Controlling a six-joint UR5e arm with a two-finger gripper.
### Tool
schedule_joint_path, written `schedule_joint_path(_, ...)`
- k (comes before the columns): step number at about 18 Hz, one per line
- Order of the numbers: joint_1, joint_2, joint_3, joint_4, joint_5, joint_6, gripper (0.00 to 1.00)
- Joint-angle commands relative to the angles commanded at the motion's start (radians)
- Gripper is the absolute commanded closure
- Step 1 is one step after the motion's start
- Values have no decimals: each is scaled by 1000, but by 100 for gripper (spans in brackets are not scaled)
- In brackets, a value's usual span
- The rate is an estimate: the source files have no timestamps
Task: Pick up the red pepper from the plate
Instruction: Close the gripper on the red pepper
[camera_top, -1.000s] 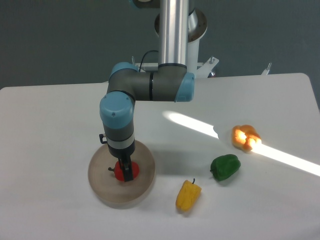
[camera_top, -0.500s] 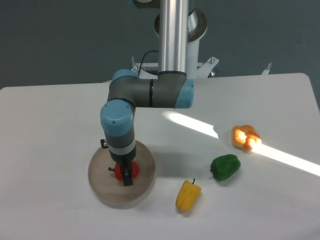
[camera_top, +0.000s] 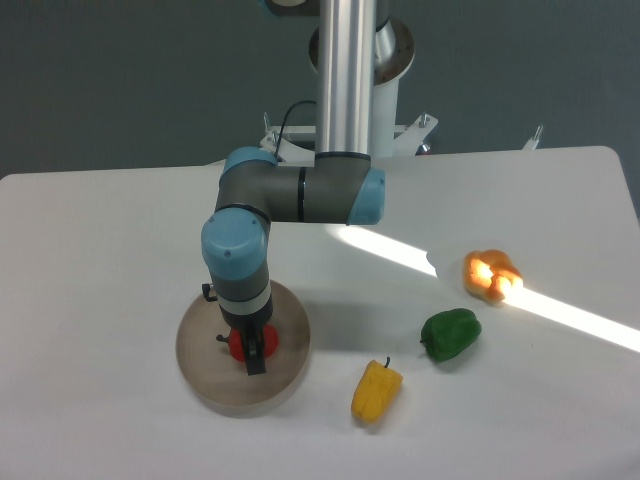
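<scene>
High frontal view over table

4 peppers in all: 1 red pepper, 1 yellow pepper, 1 green pepper, 1 orange pepper. 1 plate at 8 o'clock on 1 bench. 1 arm with 1 claw.

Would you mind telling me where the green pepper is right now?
The green pepper lies on the table right of centre, between the yellow pepper to its lower left and the orange pepper to its upper right.
</scene>
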Motion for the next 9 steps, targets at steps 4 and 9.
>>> schedule_joint_path(4,0,-3,0,2,2,3,2)
schedule_joint_path(9,0,-3,-2,2,15,5,22)
